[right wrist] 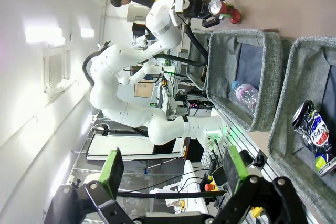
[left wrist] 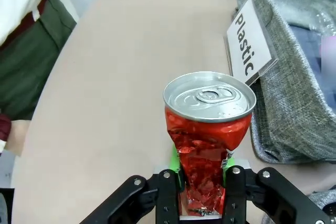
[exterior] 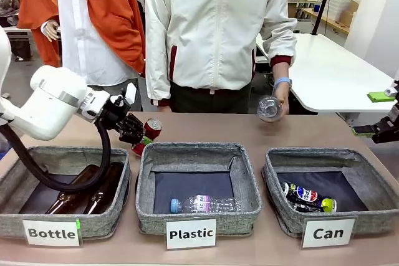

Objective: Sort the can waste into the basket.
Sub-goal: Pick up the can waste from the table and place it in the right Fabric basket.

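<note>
Bare tan tabletop (exterior: 249,130) is lying open behind the three grey woven-fabric baskets, between their far rims and the person's hand (exterior: 280,101), which is holding a clear plastic bottle (exterior: 269,108). I am gripping the small red metal can with a silver top (exterior: 148,134) in my left gripper (exterior: 134,134), jaws clenched on its dented body, above the gap between the "Bottle" basket (exterior: 118,216) and "Plastic" basket (exterior: 249,182). My right gripper (right wrist: 173,174) is standing released, holding nothing, beyond the "Can" basket (exterior: 380,182), where the crushed dark can (exterior: 307,197) is lying.
</note>
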Robot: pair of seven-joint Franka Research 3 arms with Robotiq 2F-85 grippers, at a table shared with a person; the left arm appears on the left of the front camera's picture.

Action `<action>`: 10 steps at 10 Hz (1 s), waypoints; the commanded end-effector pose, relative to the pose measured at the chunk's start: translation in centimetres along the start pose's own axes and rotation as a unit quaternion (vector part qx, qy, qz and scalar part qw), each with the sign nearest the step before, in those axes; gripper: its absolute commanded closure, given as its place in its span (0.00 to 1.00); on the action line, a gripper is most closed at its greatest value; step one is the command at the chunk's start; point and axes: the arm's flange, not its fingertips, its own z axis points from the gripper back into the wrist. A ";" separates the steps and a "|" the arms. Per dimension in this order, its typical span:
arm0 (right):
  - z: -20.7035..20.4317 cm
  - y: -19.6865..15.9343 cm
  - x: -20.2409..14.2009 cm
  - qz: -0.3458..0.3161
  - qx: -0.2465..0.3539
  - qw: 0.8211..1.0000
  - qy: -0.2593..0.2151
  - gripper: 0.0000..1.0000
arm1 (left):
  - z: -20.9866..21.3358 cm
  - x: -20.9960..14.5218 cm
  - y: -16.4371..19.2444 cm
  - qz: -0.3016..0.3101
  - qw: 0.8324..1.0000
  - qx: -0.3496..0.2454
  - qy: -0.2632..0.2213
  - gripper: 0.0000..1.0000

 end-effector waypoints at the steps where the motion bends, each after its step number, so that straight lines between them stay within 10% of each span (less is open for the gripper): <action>1: 0.4 0.2 0.1 0.008 0.001 1.000 0.004 0.00 | 4.1 1.1 -2.3 -0.005 1.000 0.000 -0.017 1.00; 5: 0.4 0.2 0.1 0.008 0.001 1.000 0.004 0.00 | 19.6 1.7 -13.0 -0.021 0.998 -0.055 0.029 1.00; 8: 0.4 0.2 0.1 0.008 0.001 1.000 0.004 0.00 | 21.3 -0.3 -21.1 -0.110 0.992 0.037 -0.051 1.00; 10: 0.4 0.2 0.1 0.008 0.001 1.000 0.004 0.00 | 22.0 0.7 -16.9 -0.042 0.999 -0.023 0.004 1.00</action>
